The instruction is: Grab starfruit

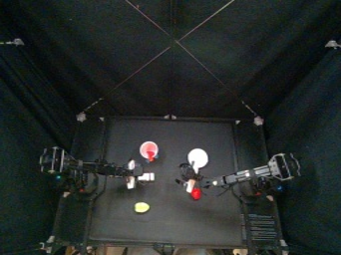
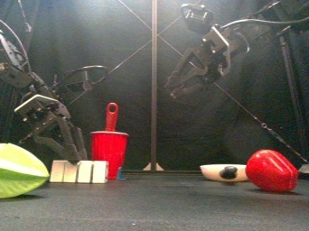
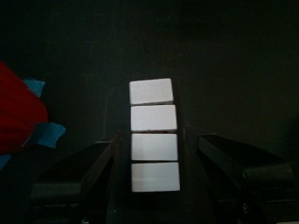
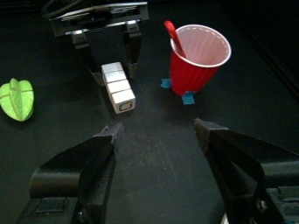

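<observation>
The starfruit [image 1: 142, 207], a small yellow-green ribbed lump, lies on the table near its front edge, large at the front view's left edge [image 2: 18, 171] and off to one side in the right wrist view [image 4: 17, 98]. My left gripper [image 3: 156, 144] is open, its jaws straddling one end of a row of white blocks [image 3: 155, 131]; from above it [image 1: 131, 175] sits behind the fruit. My right gripper [image 4: 158, 131] is open with nothing between its jaws. It hangs above the table right of centre [image 1: 190, 182], apart from the fruit.
A red cup [image 2: 108, 152] holding a red stick stands beside the blocks [image 2: 79, 171]. A white bowl [image 2: 223, 171] and a red roundish object [image 2: 272, 170] lie to the right. Black curtains enclose the table [image 1: 213, 224].
</observation>
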